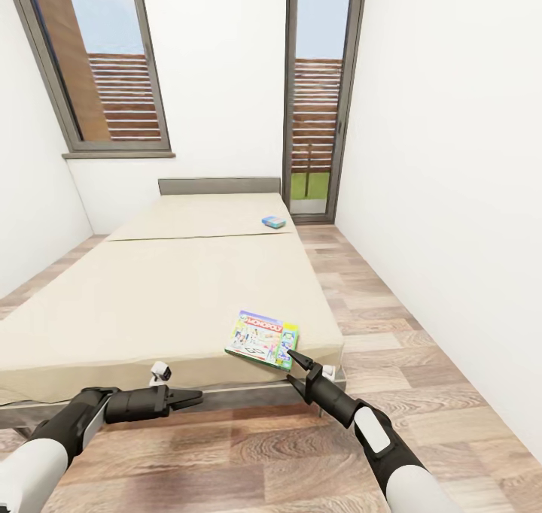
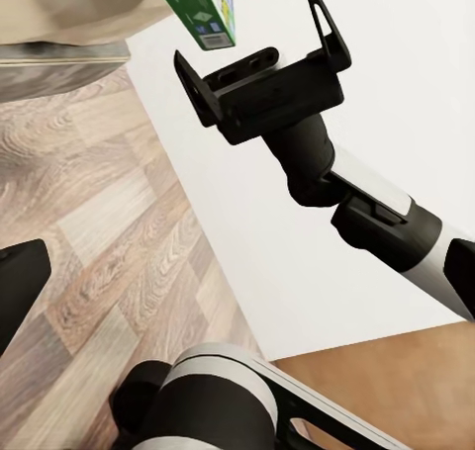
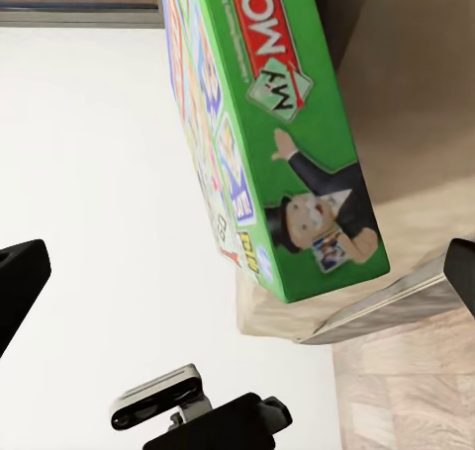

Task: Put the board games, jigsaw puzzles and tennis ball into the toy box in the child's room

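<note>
Nearest, both arms are seen low over the wood floor point(image 1: 248, 453) in front of the bed. The left gripper point(image 1: 188, 399) is held level just below the bed's front edge; its fingers are spread wide open, seen edge-on in the head view, and nothing is held by them. A small white clip-like part point(image 1: 159, 371) is seen just above that arm, against the bed frame.

The right gripper point(image 1: 295, 368) is raised toward the near right corner of the bed point(image 1: 150, 302). Its fingers are spread wide apart and hold nothing; in the left wrist view the same gripper point(image 2: 259, 59) is seen with both fingers parted, close beside a corner of the green game box point(image 2: 203, 5). Whether a fingertip touches the box cannot be told.

The green box point(image 1: 262, 338) lies flat on the beige mattress at that near right corner, by the edge. In the right wrist view its printed lid and green side point(image 3: 287, 134) are seen between the two dark fingertips, at the mattress corner.

Farther back, a small blue box point(image 1: 274, 221) lies on the mattress near the right edge, short of the grey headboard point(image 1: 218, 185).

Beyond, a window point(image 1: 105, 62) and a tall glazed door point(image 1: 320, 92) are set in the white far wall.
</note>
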Robot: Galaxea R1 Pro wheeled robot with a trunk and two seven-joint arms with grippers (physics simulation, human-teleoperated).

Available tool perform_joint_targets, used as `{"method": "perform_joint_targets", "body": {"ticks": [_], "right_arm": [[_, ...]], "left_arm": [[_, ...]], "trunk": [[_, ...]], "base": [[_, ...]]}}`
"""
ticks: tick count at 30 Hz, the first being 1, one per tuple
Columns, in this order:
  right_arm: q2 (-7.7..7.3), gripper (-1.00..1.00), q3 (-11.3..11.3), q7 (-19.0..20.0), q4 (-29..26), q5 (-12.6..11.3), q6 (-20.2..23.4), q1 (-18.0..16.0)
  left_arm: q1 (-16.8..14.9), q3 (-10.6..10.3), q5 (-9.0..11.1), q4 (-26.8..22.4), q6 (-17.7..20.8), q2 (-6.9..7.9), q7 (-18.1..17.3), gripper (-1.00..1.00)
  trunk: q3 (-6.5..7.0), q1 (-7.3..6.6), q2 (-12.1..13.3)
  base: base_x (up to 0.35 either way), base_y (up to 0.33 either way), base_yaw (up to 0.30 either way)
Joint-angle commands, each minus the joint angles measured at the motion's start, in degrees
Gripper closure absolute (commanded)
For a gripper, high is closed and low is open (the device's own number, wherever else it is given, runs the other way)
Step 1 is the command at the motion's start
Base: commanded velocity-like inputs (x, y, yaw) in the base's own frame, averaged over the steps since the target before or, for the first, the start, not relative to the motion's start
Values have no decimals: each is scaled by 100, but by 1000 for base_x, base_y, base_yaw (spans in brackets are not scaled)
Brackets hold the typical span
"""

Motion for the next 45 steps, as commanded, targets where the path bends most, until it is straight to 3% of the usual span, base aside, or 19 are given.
{"method": "perform_joint_targets", "body": {"ticks": [1, 45], "right_arm": [[5, -100, -29, 5, 0, -6, 37, -4], [5, -100, -29, 5, 0, -6, 53, -9]], "left_arm": [[-2, -21, 21, -1, 60, 0, -16, -100], [-2, -21, 21, -2, 59, -13, -16, -100]], "trunk": [[-5, -1, -2], [-5, -1, -2]], "base": [[0, 0, 0], [21, 10, 0]]}}
